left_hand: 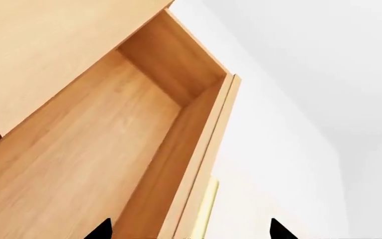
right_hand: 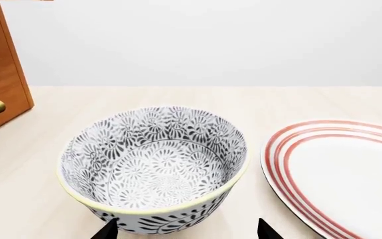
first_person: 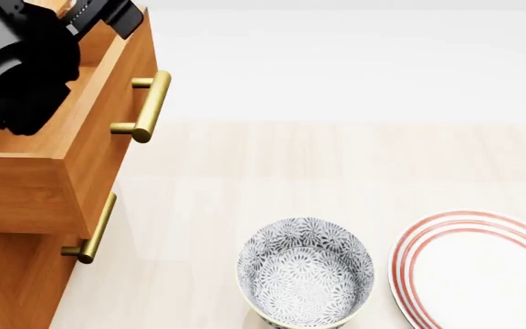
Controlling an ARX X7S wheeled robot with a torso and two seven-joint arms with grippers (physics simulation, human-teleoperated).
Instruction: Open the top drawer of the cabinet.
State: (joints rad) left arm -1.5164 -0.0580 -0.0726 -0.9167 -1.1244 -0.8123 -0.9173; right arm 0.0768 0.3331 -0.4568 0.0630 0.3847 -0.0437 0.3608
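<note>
Fingers (left_hand: 105,228) of the left gripper (left_hand: 189,230) spread empty above the pulled-out top drawer (first_person: 90,137), while the right gripper (right_hand: 185,230), seen only by its wrist view, gapes over the bowl (right_hand: 154,167).

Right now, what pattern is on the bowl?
Grey-and-white flowery pattern on the bowl, seen best in the right wrist view.

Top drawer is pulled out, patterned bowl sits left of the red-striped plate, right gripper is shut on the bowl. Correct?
Not quite. In the right wrist view the right gripper is open, its fingertips apart near the bowl, not shut on it. The top drawer is out; the plate placement holds.
</note>
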